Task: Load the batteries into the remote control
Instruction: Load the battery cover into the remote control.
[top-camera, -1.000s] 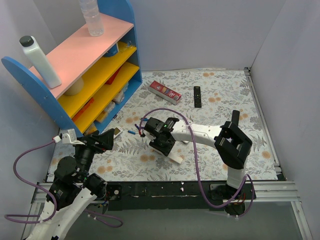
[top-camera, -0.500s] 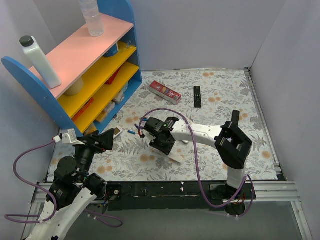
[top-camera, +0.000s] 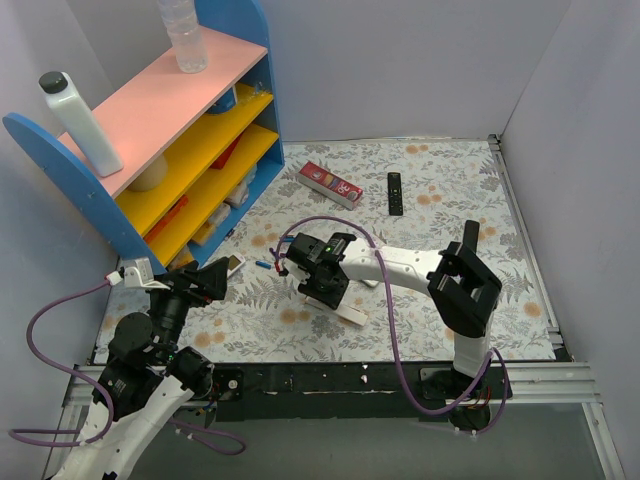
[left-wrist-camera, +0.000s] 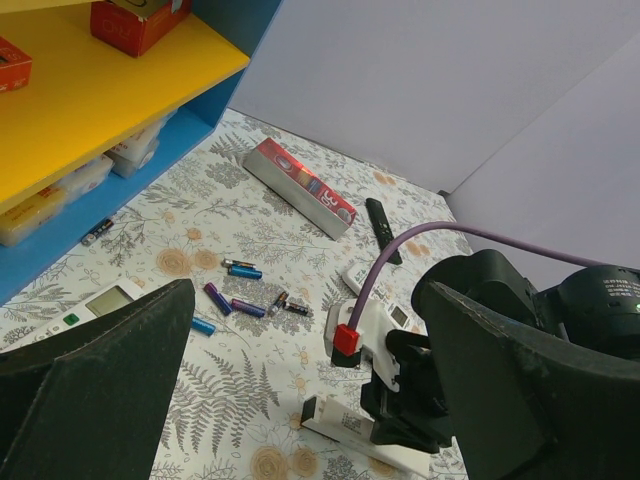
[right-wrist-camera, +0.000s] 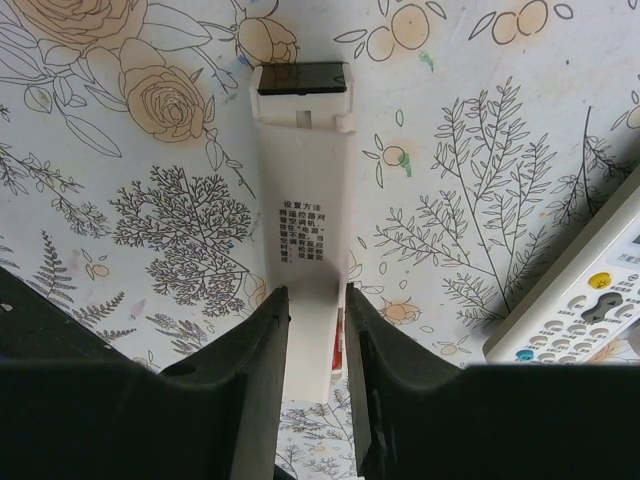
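Observation:
The slim white remote control (right-wrist-camera: 300, 200) lies back side up on the floral table, its dark end away from my right wrist. It also shows in the top view (top-camera: 348, 314) and the left wrist view (left-wrist-camera: 345, 425). My right gripper (right-wrist-camera: 316, 300) is down over its near end, jaws part open, the left fingertip over its back. A bit of red shows beside the right finger. Several batteries (left-wrist-camera: 245, 290) with blue, purple and dark wraps lie loose to the left of it, also seen in the top view (top-camera: 265, 265). My left gripper (top-camera: 205, 280) is wide open and empty, near the shelf's foot.
A wider white remote (left-wrist-camera: 100, 300) lies by my left gripper, and another (right-wrist-camera: 580, 300) lies right of my right gripper. A red box (top-camera: 330, 183) and a black remote (top-camera: 395, 192) lie further back. The blue shelf unit (top-camera: 170, 130) stands at the left.
My right gripper and the slim remote's near end have hardly moved. The left arm has not moved.

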